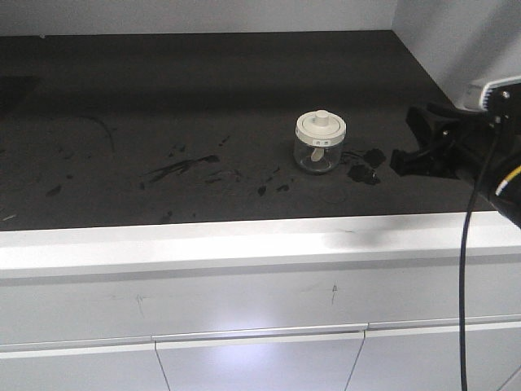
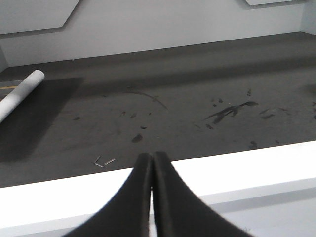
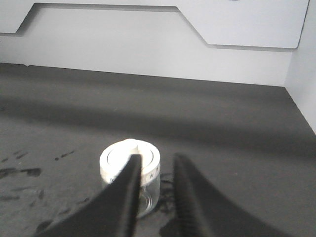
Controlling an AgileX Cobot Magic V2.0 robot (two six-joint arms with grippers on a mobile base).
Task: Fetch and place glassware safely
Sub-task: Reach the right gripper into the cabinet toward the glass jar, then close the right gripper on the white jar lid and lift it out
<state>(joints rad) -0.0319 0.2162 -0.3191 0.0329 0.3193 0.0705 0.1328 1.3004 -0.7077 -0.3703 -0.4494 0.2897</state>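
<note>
Exterior front-facing: right pincer point(image 1: 404, 140) parted, beside glass jar point(image 1: 320, 143).

The jar point(image 1: 317, 160) is clear, glossy glass under a smooth cream lid point(image 1: 321, 125) that looks plastic; the bench point(image 1: 122, 81) top is dark, matt and scuffed, its white front edge smooth and glossy

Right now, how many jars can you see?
1. The jar stands on the dark counter, a little way from the right gripper. No other jar shows in any view.
</note>
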